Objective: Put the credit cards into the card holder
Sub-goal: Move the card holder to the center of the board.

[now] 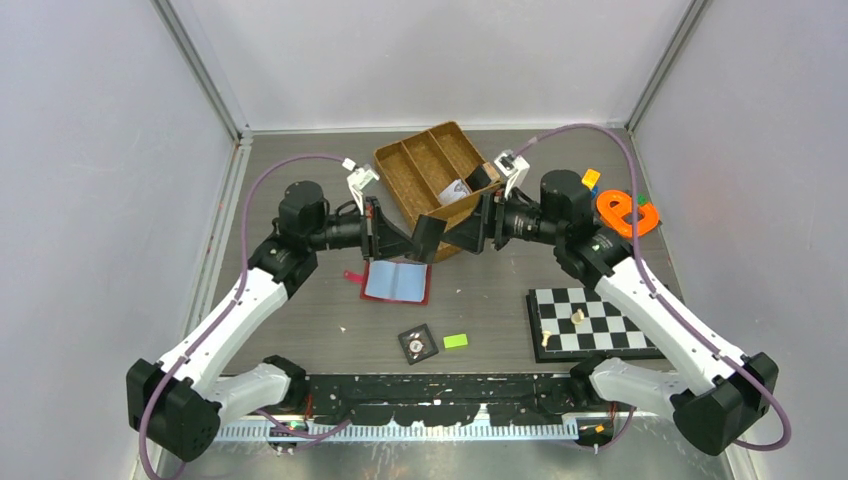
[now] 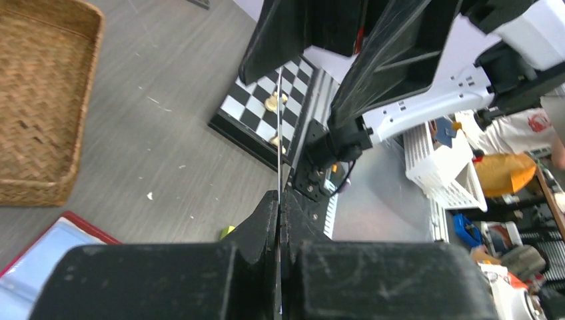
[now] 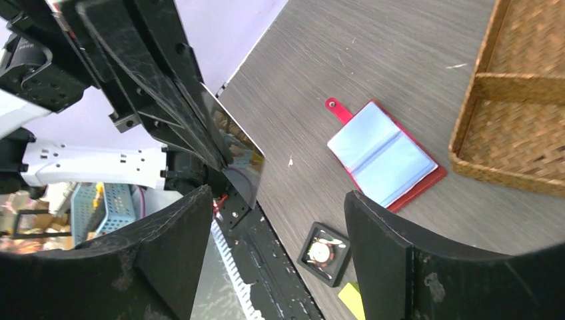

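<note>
My left gripper is shut on a thin grey credit card, which the left wrist view shows edge-on, sticking up out of the jaws. The right wrist view shows the same glossy card pinched by the left fingers. Facing it, my right gripper is open, its jaws wide apart and touching nothing. The two grippers meet above the table, left and right. Just below them the red card holder lies open and flat with its blue-grey pockets up.
A woven brown divided tray stands behind the grippers with a pale flat item in one compartment. A black tile with a dial and a green block lie near the front. To the right are a chessboard and orange toys.
</note>
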